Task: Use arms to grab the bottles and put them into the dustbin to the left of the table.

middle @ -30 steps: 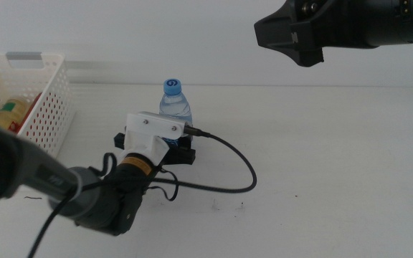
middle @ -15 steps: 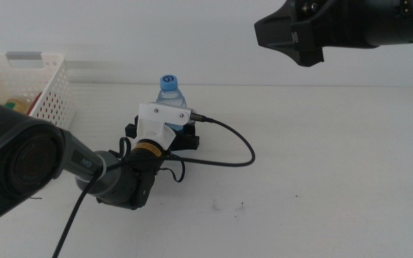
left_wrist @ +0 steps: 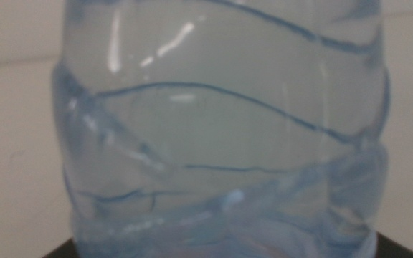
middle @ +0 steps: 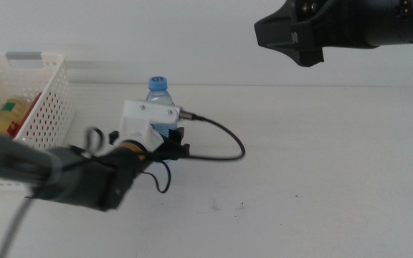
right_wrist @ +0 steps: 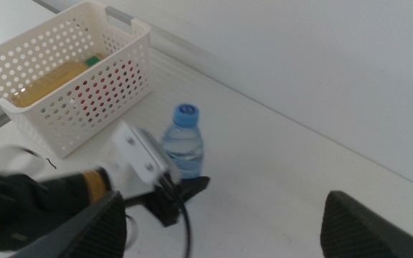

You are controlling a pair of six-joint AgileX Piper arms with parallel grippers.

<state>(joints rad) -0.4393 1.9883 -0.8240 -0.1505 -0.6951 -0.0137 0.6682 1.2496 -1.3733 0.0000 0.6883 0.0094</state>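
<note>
- You have the left gripper (middle: 169,138) pinching the water bottle (middle: 158,107) low on its body; the bottle stands on the table (middle: 321,158) just right of the dustbin (middle: 45,107); this looks like the grasp step
- Next you must lift it clear of the rim and move left
- The dustbin holds the yellow tea bottle (middle: 6,115) and something red
- Your right gripper (right_wrist: 221,222) waits above, jaws spread

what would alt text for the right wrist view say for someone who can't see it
The left gripper reaches around the base of a clear water bottle with a blue cap, standing upright on the white table. Beside it stands a white perforated dustbin holding a yellow bottle and something red. The right gripper's fingers frame the foreground, wide apart.
</note>
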